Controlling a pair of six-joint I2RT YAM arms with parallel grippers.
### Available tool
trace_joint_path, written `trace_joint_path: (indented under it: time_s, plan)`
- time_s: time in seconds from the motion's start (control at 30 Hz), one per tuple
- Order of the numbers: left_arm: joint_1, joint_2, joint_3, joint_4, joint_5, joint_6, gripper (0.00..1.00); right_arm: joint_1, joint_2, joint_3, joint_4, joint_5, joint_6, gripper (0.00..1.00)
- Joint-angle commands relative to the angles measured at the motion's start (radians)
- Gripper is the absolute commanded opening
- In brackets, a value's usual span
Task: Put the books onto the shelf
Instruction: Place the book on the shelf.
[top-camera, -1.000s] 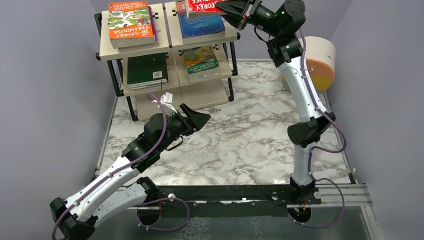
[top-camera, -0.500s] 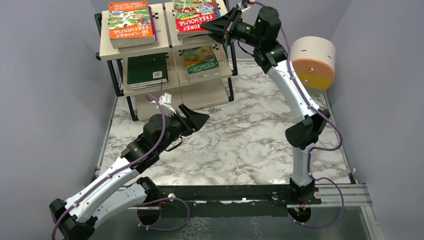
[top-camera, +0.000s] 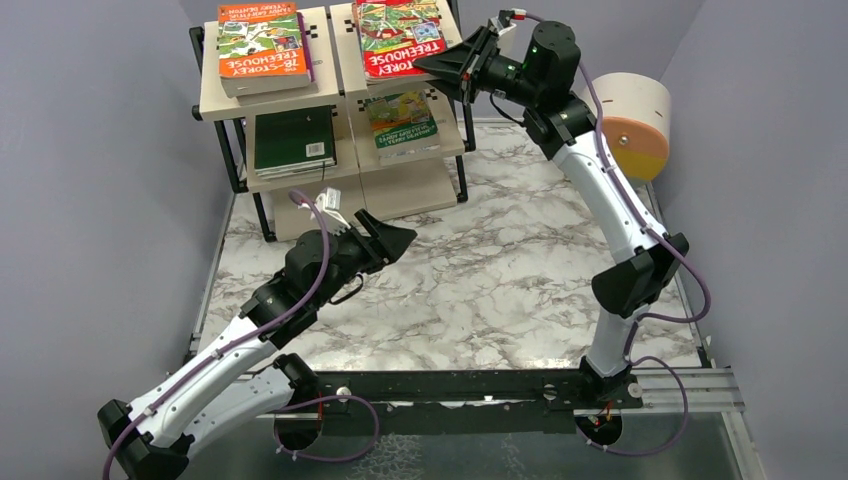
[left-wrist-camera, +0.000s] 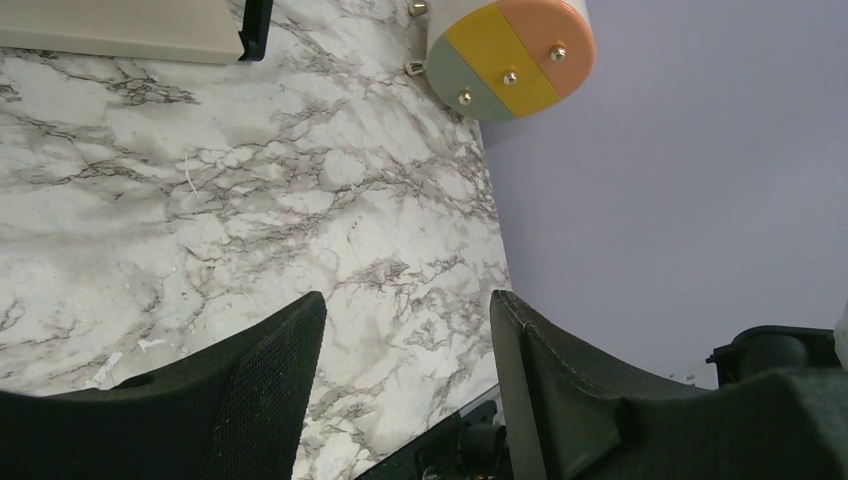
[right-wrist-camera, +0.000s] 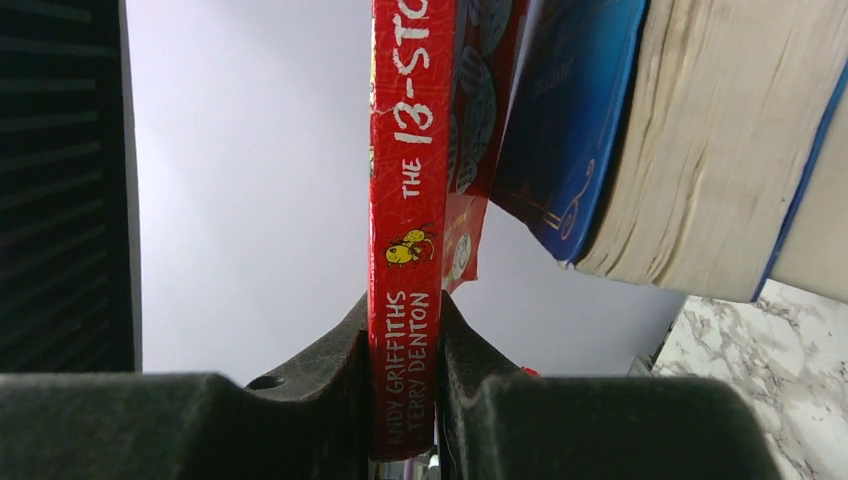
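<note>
Standing at the far left of the white marbled bench (top-camera: 500, 290), the three-tier shelf with a black metal frame and pale beige boards (top-camera: 215, 100) carries an orange-and-green cartoon paperback (top-camera: 262, 45) flat on the left half of its top board. A dark green paperback (top-camera: 293, 140) lies on the middle board below, and a green-and-yellow cartoon paperback (top-camera: 402, 122) lies on that board's right half. Nearer, the left fingers (top-camera: 393, 238) hover over the bench, moderately spread, with nothing between them. On the top board's right half a red cartoon paperback (top-camera: 398, 38) lies over a blue paperback (right-wrist-camera: 570, 130), its spine pinched tight by the right fingers (top-camera: 445, 65). A round beige-and-orange drum (top-camera: 630, 110) shows far right.
</note>
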Motion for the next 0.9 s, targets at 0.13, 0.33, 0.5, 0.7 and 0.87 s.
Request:
trace_joint_path:
  time_s: [0.13,0.33,0.5,0.7,0.87]
  plan:
    - [-0.005,-0.037,-0.027,-0.011,-0.026,-0.001,0.54,0.002,-0.06,-0.058,0.026,0.025,-0.017,0.01]
    - [-0.005,-0.049,-0.034,-0.017,-0.03,-0.006,0.54,0.001,-0.087,-0.131,0.055,0.023,-0.009,0.13]
    - [-0.004,-0.058,-0.037,-0.021,-0.034,-0.007,0.54,0.002,-0.103,-0.177,0.088,0.019,-0.006,0.56]
    - [-0.005,-0.062,-0.034,-0.027,-0.04,-0.007,0.54,0.002,-0.128,-0.222,0.131,0.019,-0.019,0.97]
    - [-0.005,-0.062,-0.029,-0.034,-0.044,-0.009,0.54,0.001,-0.188,-0.319,0.197,-0.002,-0.029,1.0]
